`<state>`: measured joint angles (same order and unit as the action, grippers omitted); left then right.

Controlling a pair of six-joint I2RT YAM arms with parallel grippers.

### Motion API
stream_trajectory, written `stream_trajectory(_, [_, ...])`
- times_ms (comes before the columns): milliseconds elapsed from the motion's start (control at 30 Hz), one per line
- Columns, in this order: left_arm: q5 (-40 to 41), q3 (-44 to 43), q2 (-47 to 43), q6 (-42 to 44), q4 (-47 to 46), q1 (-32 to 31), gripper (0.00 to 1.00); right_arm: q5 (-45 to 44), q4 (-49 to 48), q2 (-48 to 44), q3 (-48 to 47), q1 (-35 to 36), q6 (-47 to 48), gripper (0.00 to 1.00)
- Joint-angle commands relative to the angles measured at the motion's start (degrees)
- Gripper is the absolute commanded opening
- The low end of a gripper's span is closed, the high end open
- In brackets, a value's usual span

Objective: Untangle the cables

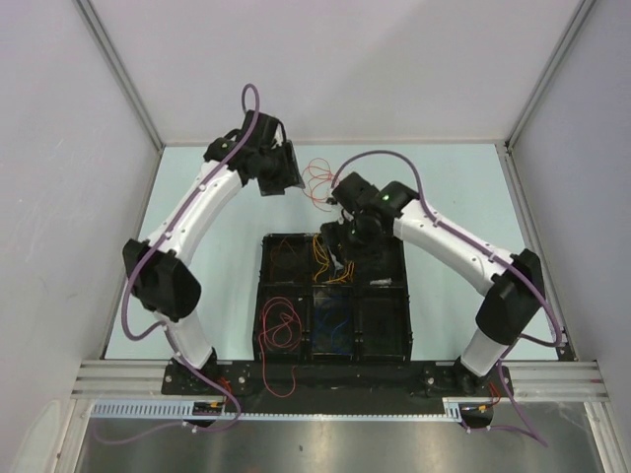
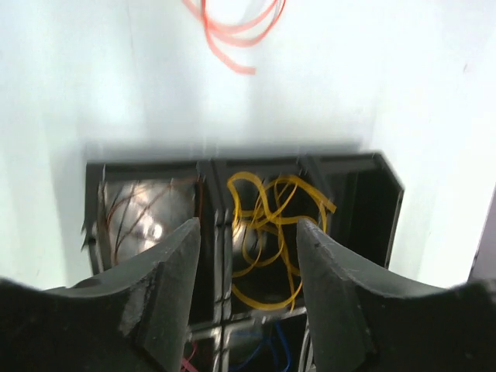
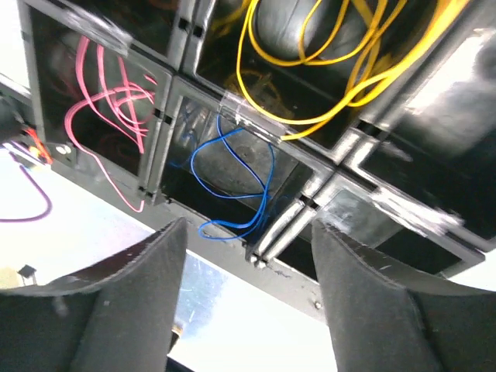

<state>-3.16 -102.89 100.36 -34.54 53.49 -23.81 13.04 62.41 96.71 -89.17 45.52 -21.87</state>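
A black divided tray (image 1: 406,296) holds sorted cables: a yellow-orange one (image 1: 332,258) in the far middle cell, a thin coppery one (image 1: 286,254) far left, a red one (image 1: 281,330) near left that spills over the rim, and a blue one (image 1: 331,330) near middle. A loose red tangle (image 1: 317,180) lies on the table behind the tray. My right gripper (image 1: 343,251) hangs open over the tray, nothing between its fingers (image 3: 147,294); below it lie the blue cable (image 3: 232,178), the pink-red one (image 3: 116,101) and the yellow one (image 3: 310,77). My left gripper (image 1: 288,180) is open and empty beside the red tangle (image 2: 232,31).
The tray's right-hand cells (image 1: 385,320) look dark, with nothing visible in them. White walls and metal posts close in the table on three sides. Both arm bases (image 1: 197,379) stand at the near edge, with purple hoses running along the arms.
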Motion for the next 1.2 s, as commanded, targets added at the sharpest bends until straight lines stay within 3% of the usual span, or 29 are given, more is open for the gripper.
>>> stream_trajectory(0, [1.22,-8.44,6.07,-1.84,-2.87,0.7,0.62,-4.59,8.15,-3.37,-8.29,-2.79,1.83,0.73])
stream_trajectory(233, [6.49,-21.46,20.13,-2.19,-1.38,0.7,0.8,-3.9,12.47,-3.45,-13.14,-15.35,2.79,0.79])
stream_trajectory(500, [7.29,-31.48,35.06,3.16,-4.01,1.05,0.89,-1.26,14.49,-3.02,-13.75,-19.94,5.17,0.8])
stream_trajectory(667, [4.74,-31.68,38.68,3.52,-8.92,1.14,0.91,-1.09,15.81,-2.75,-14.37,-20.56,5.52,0.81])
stream_trajectory(700, [4.74,-31.23,38.95,3.35,-9.63,1.14,0.96,-0.91,15.98,-2.84,-14.46,-20.73,5.61,0.81])
stream_trajectory(833, [3.6,-29.3,40.18,2.99,-13.59,0.96,0.99,-1.43,16.86,-3.01,-14.28,-20.99,5.7,0.81])
stream_trajectory(1167, [-1.41,-29.38,44.48,3.08,-17.29,-0.62,0.99,-1.96,17.39,-3.81,-13.49,-22.75,5.7,0.81])
